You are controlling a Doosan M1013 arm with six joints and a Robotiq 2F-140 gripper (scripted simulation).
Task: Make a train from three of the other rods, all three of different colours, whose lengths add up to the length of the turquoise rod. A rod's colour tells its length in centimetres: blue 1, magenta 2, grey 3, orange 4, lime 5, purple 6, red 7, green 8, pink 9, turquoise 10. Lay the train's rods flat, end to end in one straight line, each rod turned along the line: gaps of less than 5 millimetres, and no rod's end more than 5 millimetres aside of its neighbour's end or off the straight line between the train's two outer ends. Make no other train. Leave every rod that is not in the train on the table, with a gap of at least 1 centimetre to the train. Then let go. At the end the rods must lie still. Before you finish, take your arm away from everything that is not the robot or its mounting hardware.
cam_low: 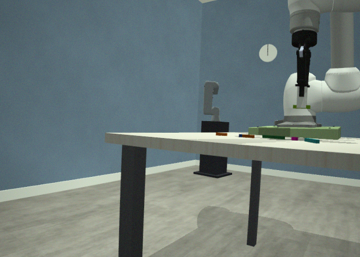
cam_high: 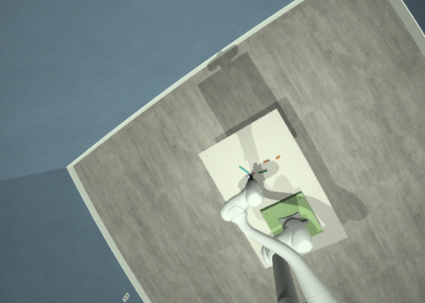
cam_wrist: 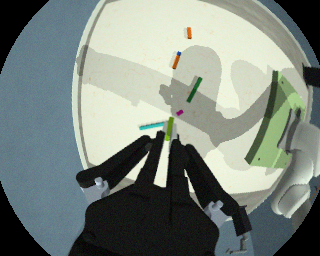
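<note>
Blue walls (cam_low: 87, 59), grey floor (cam_low: 72, 219), possibly a clock (cam_low: 267, 52).

A short lime rod (cam_low: 301, 106) was held level, well above the table, clamped between the fingertips of the black gripper (cam_low: 301, 101). On the table lay a long turquoise rod (cam_low: 311, 140), a small magenta rod (cam_low: 295, 138) just beside it, a dark green rod (cam_low: 273, 137), an orange rod (cam_low: 248, 136) with a tiny blue rod (cam_low: 240, 135) at its end, and a second orange rod (cam_low: 221, 134) apart.
</note>
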